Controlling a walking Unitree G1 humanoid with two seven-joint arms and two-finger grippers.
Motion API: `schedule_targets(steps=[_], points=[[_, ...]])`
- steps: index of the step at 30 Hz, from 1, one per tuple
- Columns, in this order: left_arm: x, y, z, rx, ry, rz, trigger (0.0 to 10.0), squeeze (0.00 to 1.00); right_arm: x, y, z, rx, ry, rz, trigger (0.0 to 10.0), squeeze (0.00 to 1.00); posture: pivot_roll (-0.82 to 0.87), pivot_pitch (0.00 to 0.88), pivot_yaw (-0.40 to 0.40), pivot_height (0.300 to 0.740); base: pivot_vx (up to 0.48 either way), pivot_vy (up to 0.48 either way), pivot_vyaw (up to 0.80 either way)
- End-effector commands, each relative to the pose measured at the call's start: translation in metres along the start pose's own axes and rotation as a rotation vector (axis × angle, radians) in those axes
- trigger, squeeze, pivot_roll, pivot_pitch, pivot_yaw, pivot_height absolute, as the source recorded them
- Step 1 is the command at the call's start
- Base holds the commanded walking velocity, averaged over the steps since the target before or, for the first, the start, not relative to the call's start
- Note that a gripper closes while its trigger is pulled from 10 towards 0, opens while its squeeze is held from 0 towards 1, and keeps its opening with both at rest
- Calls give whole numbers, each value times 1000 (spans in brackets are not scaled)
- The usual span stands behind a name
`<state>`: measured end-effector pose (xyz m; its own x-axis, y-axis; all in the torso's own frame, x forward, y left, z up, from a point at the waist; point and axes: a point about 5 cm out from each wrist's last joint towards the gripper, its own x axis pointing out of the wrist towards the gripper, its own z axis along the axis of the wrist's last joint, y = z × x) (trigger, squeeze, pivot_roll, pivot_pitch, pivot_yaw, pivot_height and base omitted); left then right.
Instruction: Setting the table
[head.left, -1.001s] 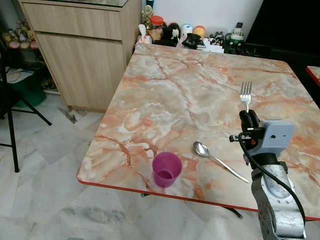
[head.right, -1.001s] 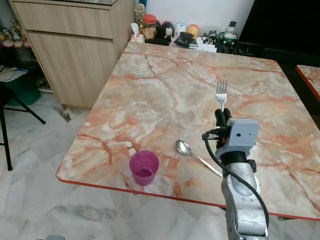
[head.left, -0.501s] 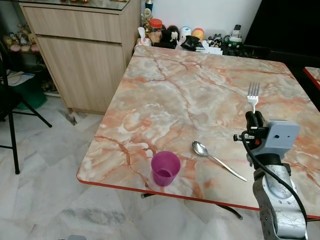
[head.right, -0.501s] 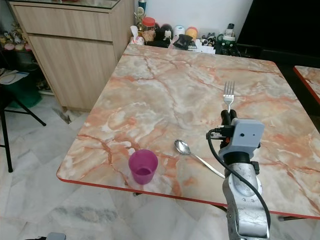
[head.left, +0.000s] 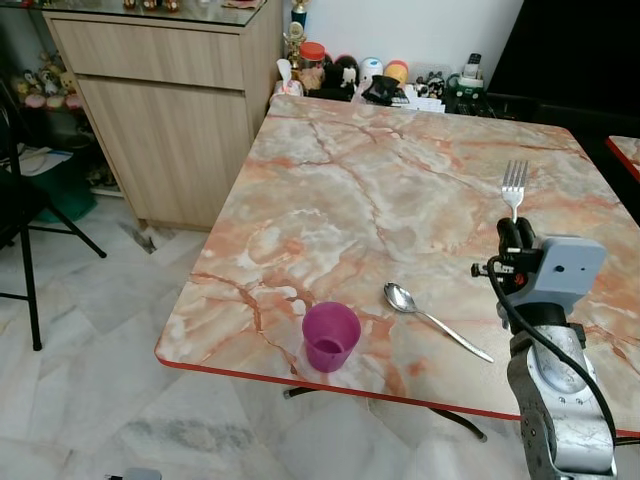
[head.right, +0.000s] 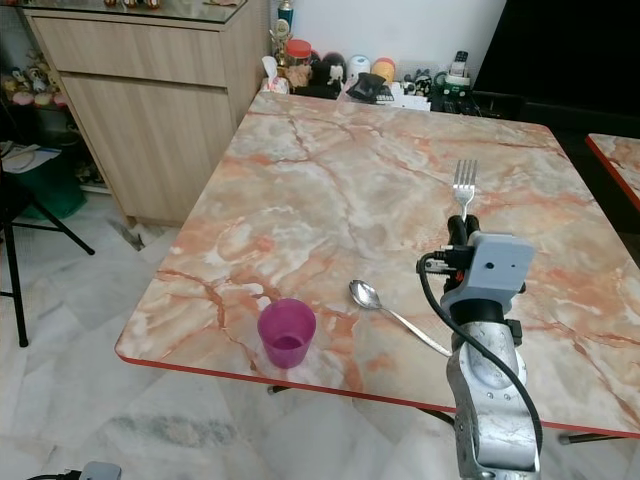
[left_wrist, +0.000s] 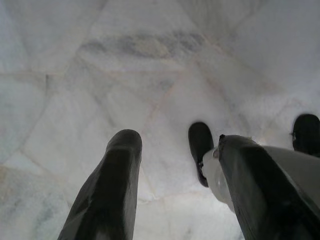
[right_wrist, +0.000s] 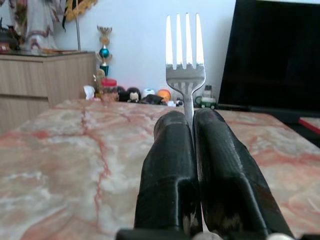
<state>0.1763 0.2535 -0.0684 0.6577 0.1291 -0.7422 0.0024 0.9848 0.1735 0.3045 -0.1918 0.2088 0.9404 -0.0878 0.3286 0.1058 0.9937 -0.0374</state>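
My right gripper (head.left: 517, 234) is shut on a silver fork (head.left: 514, 186), held tines up over the right side of the marble table (head.left: 380, 170). In the right wrist view the fork (right_wrist: 185, 55) rises from between the two closed black fingers (right_wrist: 170, 170). A silver spoon (head.left: 432, 320) lies on the table near the front edge, left of that gripper. A purple cup (head.left: 331, 337) stands upright close to the front edge, left of the spoon. My left gripper (left_wrist: 172, 165) hangs open over the pale floor.
A wooden cabinet (head.left: 170, 110) stands left of the table. Jars and small items (head.left: 385, 78) crowd the table's far edge. A black folding chair (head.left: 25, 215) is at the far left. A dark screen (head.left: 575, 50) fills the back right. The floor is marble tile (head.left: 100, 360).
The right gripper with the fork has shifted slightly right and away from me. The camera has moved a little. Spoon and cup lie as before.
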Motion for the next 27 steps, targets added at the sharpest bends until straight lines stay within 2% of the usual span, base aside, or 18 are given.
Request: schedule_targets(steps=[1, 9, 16, 27], points=[[-2, -1, -9, 12, 42, -6, 10000, 0, 0, -5, 1, -9, -6, -20, 10000, 0, 18, 76, -42, 740, 0, 0, 0], [-1, -5, -7, 28, 38, -17, 10000, 0, -4, -7, -5, 5, 23, -46, 10000, 0, 16, 77, -38, 740, 0, 0, 0], [-1, -5, -8, 34, 37, -19, 10000, 0, -2, -8, -3, -5, 16, -39, 10000, 0, 17, 81, -37, 740, 0, 0, -679], [-2, -5, -9, 33, 40, -18, 10000, 0, -2, -6, -4, -9, 13, -42, 10000, 0, 24, 88, -38, 740, 0, -279, 0]])
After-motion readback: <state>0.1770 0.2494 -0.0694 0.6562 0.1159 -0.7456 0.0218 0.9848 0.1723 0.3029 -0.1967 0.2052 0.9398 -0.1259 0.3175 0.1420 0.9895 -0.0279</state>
